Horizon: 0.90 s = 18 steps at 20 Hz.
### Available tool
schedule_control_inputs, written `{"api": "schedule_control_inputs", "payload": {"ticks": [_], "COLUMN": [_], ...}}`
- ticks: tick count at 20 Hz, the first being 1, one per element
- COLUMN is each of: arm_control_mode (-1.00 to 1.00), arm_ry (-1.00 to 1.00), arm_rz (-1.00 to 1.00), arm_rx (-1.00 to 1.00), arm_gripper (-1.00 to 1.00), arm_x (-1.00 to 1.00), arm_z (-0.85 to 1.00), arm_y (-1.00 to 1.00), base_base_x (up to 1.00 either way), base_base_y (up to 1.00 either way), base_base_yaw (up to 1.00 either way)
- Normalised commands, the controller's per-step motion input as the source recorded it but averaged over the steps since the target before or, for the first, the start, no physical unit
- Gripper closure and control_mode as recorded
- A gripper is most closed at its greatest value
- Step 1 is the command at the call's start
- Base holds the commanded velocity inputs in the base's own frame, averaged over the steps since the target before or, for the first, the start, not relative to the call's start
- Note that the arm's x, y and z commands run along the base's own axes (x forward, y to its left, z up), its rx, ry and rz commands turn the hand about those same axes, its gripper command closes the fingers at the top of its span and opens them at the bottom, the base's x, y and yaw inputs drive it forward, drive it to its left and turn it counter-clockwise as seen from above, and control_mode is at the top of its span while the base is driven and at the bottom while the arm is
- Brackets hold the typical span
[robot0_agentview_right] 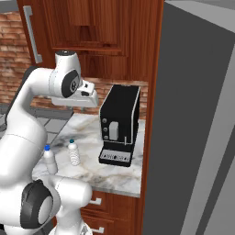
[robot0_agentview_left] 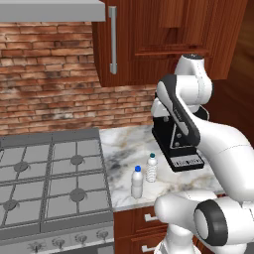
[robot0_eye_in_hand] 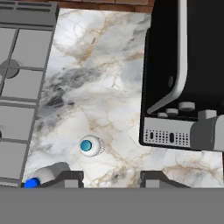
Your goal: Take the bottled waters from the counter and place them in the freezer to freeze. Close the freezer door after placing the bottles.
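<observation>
Marble counter [robot0_eye_in_hand: 109,87] lies below the gripper [robot0_eye_in_hand: 111,178], whose fingers are wide apart, holding nothing. Two bottled waters [robot0_agentview_left: 137,182] [robot0_agentview_left: 152,167] stand near its front edge, between stove [robot0_agentview_left: 49,178] and coffee machine [robot0_agentview_right: 119,124]; bare marble surrounds them.

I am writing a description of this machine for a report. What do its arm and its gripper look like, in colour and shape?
The arm is made of glossy white, rounded, tube-like segments, joined by dark grey to black rings and bands at the joints. No loose cables can be seen on it, but small markings can. The gripper ends in two small dark grey, blocky finger tips.
</observation>
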Motion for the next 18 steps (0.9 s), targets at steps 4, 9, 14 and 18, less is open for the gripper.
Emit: {"api": "schedule_control_inputs", "payload": {"ticks": [4, 9, 14, 18], "arm_control_mode": [-1.00, -1.00, -1.00, -1.00], "arm_ry": [-0.01, 0.00, -0.03, -0.10], "arm_rz": [0.00, 0.00, 0.00, -0.06], "arm_rx": [0.00, 0.00, 0.00, 0.00], "arm_gripper": [-1.00, -1.00, -1.00, -1.00], "arm_x": [0.00, 0.00, 0.00, -0.11], "arm_z": [0.00, 0.00, 0.00, 0.00], "arm_y": [0.00, 0.00, 0.00, 0.02], "base_base_x": [0.00, 0.00, 0.00, 0.00], "base_base_y": [0.00, 0.00, 0.00, 0.00], "base_base_yaw": [0.00, 0.00, 0.00, 0.00]}}
